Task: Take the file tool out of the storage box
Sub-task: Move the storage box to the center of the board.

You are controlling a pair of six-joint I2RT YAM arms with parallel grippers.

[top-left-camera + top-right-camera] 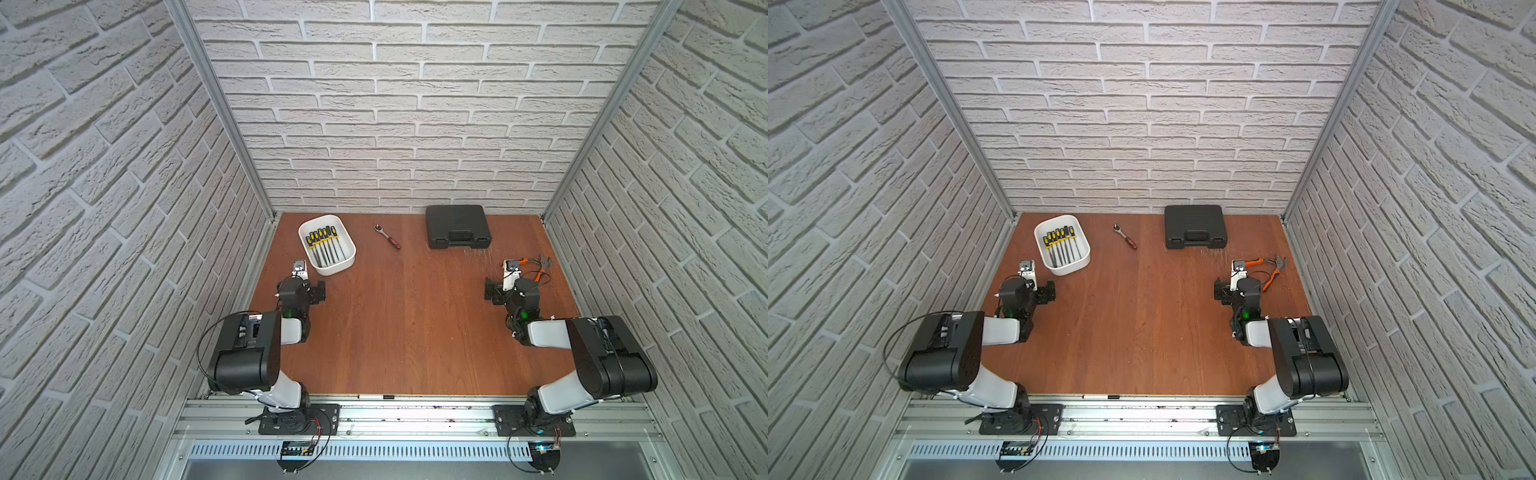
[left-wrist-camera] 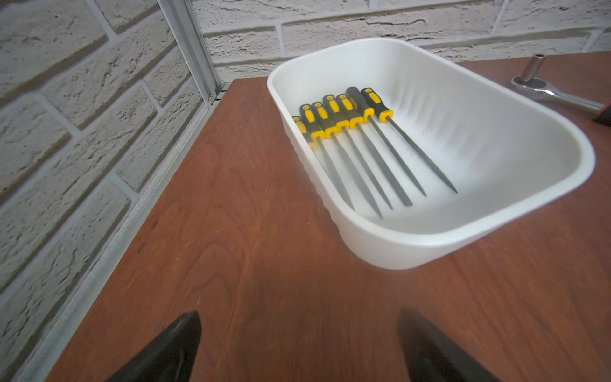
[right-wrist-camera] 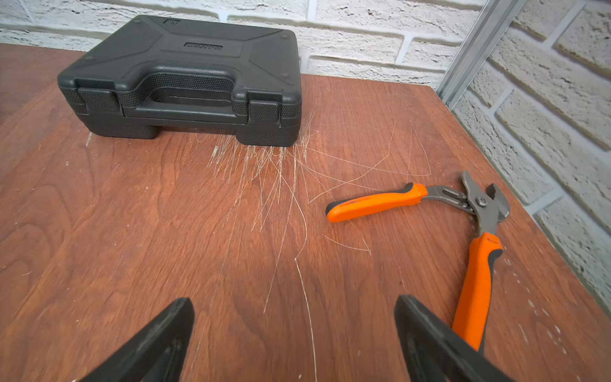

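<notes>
File tools lie side by side in storage box, back-left on table. Left gripper spread wide, empty, just short of box; right gripper spread wide, empty, near pliers. Arms folded low.

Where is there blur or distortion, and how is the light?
In both top views the brick walls lean outward from wide-angle distortion and the table is evenly lit; in the left wrist view the fingers and the storage box's near wall are soft; in the right wrist view the fingers blur, the pliers are sharp.
</notes>
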